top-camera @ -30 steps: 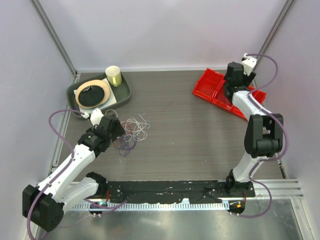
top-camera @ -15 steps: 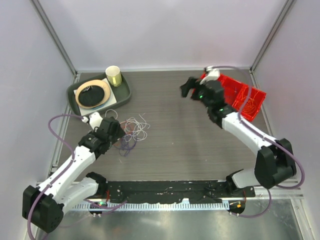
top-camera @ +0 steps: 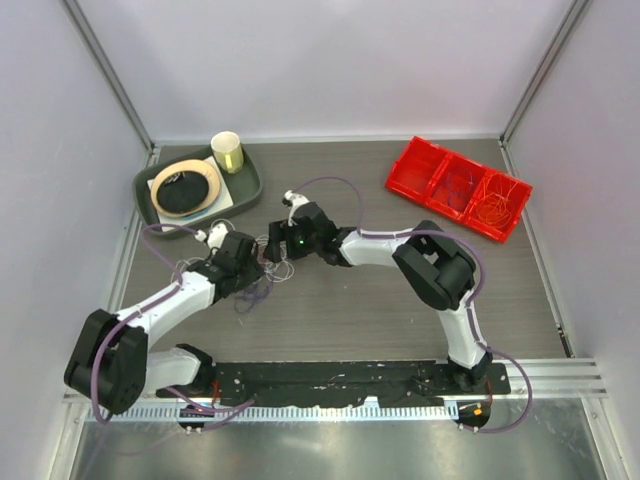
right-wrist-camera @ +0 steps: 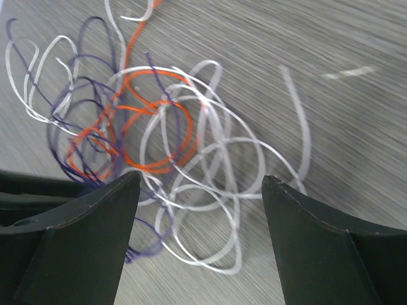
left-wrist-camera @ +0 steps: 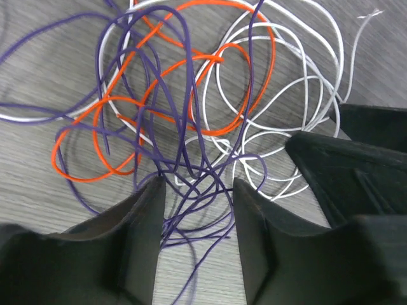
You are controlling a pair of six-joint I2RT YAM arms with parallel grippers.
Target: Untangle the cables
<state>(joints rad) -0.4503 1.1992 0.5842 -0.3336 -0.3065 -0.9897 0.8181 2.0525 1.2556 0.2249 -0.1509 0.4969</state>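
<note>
Clearly the cables (top-camera: 272, 268) lie bunched centre-left of the top view, the left gripper (left-wrist-camera: 196, 190) narrowly parted around purple strands (left-wrist-camera: 184, 159), the right gripper (right-wrist-camera: 200, 190) spread over white loops (right-wrist-camera: 219, 111). Pulling crossed strands apart could cinch the knot.

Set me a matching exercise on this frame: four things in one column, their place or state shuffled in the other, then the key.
Things
1. left gripper
2. right gripper
3. red bin
4. cup

Place or state
A. at the far right of the table, with orange wire in one compartment
B. open, with purple strands running between its fingers
C. standing in the dark tray at the far left
D. open wide over the white loops

Pairs: 1-B, 2-D, 3-A, 4-C
</note>
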